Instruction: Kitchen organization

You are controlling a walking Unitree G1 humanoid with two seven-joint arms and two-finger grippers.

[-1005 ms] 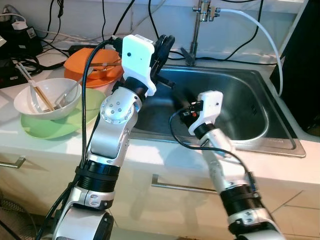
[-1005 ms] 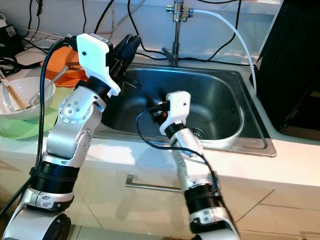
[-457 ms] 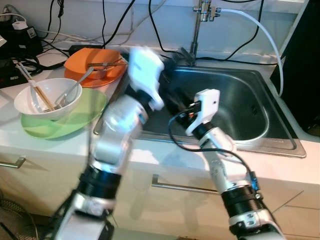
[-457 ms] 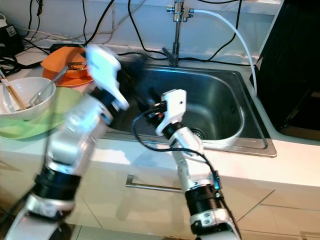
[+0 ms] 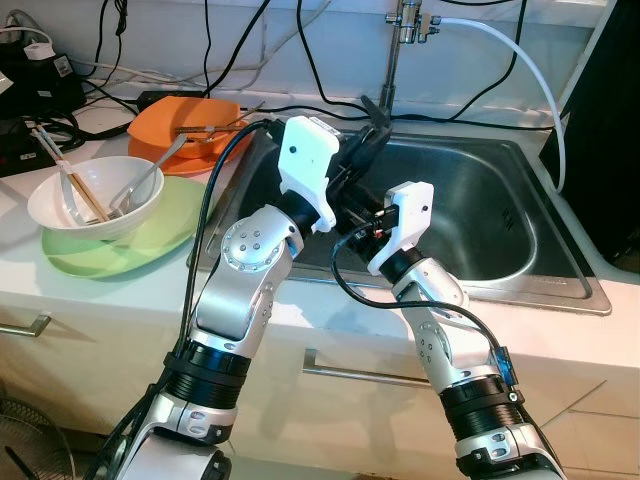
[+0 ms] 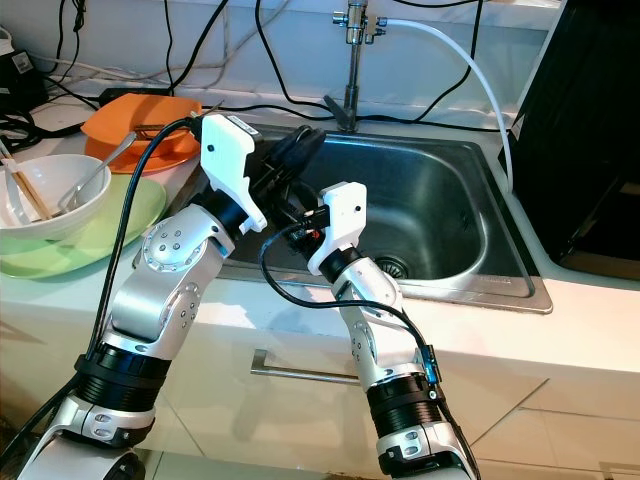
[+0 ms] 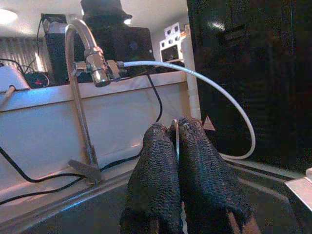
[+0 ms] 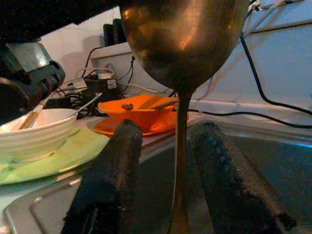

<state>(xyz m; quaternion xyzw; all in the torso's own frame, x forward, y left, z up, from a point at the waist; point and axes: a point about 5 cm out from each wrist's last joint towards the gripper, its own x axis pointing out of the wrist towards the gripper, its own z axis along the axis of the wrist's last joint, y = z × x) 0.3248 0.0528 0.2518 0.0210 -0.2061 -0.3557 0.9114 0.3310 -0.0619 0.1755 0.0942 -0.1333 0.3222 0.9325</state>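
Above the sink (image 5: 520, 190), the left gripper (image 7: 176, 146) pinches the rim of a metal spoon (image 8: 183, 44); the right gripper (image 8: 165, 165) stands open, 2 fingers flanking its handle. Likely risk: a thin rim pinch slipping, dropping the spoon.

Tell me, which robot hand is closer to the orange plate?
The left. The left gripper is over the back left part of the sink, on the side where the orange plate sits. The right gripper hangs lower and nearer the sink's front, farther from the plate.
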